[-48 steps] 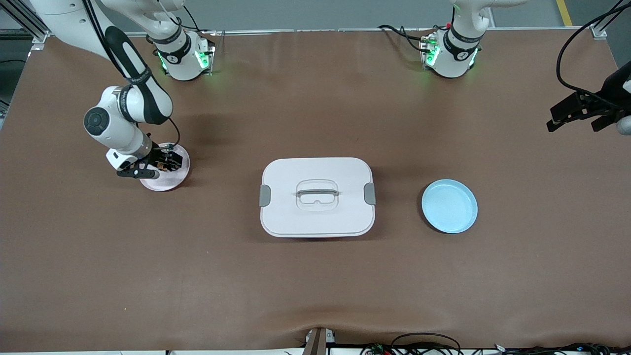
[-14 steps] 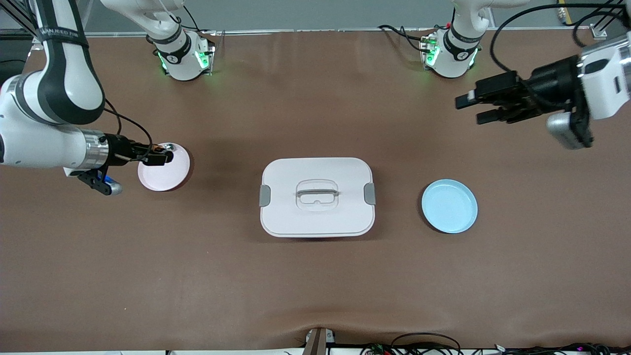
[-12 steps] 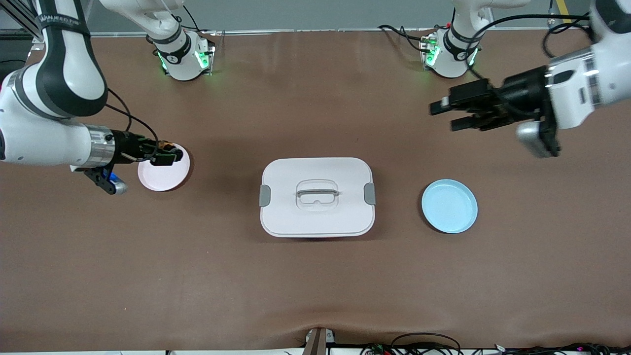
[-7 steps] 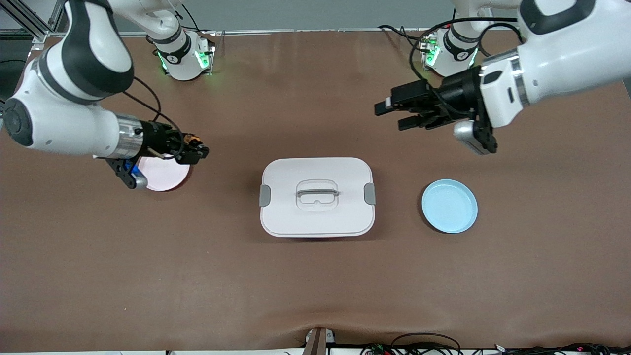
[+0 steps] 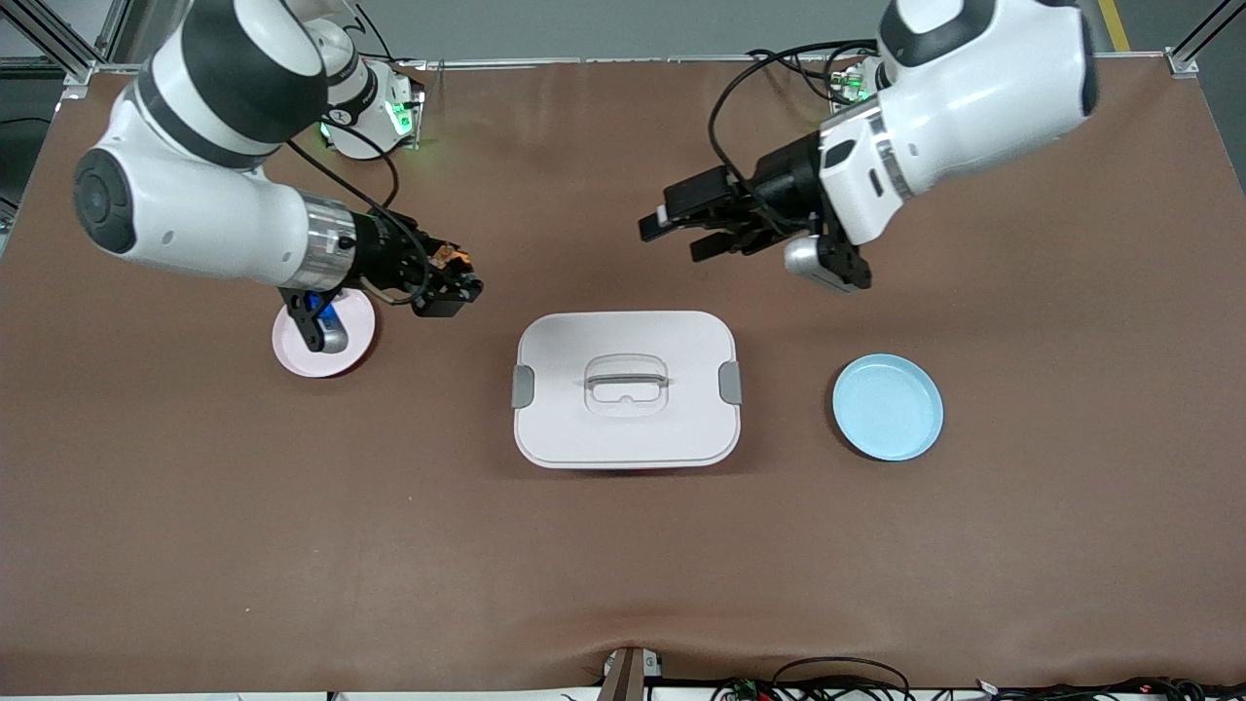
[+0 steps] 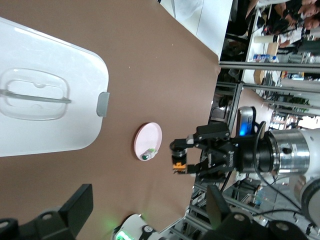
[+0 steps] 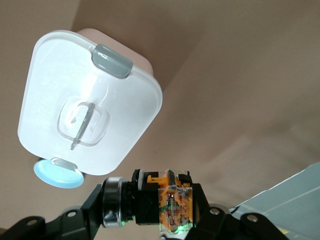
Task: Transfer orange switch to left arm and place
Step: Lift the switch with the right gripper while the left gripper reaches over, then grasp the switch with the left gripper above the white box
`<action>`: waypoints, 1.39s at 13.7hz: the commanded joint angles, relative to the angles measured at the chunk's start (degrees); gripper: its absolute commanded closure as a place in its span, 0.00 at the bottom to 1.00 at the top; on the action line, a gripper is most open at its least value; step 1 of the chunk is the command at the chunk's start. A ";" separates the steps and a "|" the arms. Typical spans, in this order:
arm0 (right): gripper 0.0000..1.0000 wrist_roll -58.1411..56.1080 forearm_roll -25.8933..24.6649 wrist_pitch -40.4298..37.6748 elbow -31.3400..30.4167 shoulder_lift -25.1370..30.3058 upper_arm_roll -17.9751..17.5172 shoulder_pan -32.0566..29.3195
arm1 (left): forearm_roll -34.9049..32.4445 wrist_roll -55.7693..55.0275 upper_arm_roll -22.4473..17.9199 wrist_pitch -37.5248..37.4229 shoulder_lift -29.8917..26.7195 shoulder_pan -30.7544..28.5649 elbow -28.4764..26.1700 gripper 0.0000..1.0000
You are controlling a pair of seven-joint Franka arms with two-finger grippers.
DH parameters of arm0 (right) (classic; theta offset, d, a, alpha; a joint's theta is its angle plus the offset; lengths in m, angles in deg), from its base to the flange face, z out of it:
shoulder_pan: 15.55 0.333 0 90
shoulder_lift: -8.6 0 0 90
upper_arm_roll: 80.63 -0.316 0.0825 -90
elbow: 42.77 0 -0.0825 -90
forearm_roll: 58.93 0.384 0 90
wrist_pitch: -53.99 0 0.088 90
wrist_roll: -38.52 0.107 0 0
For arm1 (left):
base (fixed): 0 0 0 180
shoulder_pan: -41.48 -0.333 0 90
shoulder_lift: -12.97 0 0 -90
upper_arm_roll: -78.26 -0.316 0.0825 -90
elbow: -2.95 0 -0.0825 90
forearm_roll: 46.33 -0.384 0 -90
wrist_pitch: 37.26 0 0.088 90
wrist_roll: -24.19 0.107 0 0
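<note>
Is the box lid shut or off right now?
Shut. The lid sits flat on the box, handle on top and both grey side latches down against its ends.

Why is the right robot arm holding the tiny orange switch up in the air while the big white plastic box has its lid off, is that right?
Not quite. The big white rounded plastic box has its lid on, grey latches at both ends, as the front view shows. The rest is right: the right gripper, jaws well apart, holds the tiny black-and-orange switch in the air.
</note>
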 commanded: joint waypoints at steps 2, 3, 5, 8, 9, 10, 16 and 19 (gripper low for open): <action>1.00 11.88 1.09 2.80 6.68 -4.88 0.57 4.24 | 1.22 -1.43 1.30 8.26 2.15 3.66 -0.82 0.00; 1.00 14.17 1.09 2.89 8.96 -6.38 0.57 5.12 | 1.22 -1.35 1.30 9.84 2.77 4.63 -0.99 0.00; 1.00 18.56 1.09 2.89 13.44 -9.10 0.57 6.09 | 1.22 -1.35 1.30 12.92 4.61 7.01 -1.43 0.00; 1.00 26.29 1.09 2.98 20.30 -13.32 0.49 7.41 | 1.13 -0.03 1.38 16.08 4.71 8.59 -4.93 0.00; 1.00 27.71 1.18 2.98 21.46 -14.38 0.49 7.59 | 1.05 1.28 1.38 17.05 4.45 8.95 -6.26 0.00; 1.00 28.07 1.44 2.98 21.81 -14.65 0.49 7.76 | 1.13 3.20 1.38 17.58 4.36 8.86 -7.05 0.00; 1.00 31.85 1.53 5.88 22.43 -14.65 0.49 10.48 | 1.31 6.47 1.30 18.03 5.67 6.41 -6.71 0.00; 1.00 33.52 2.23 7.20 22.43 -14.83 0.49 11.80 | 2.88 9.28 1.30 18.03 5.85 4.74 -6.71 0.00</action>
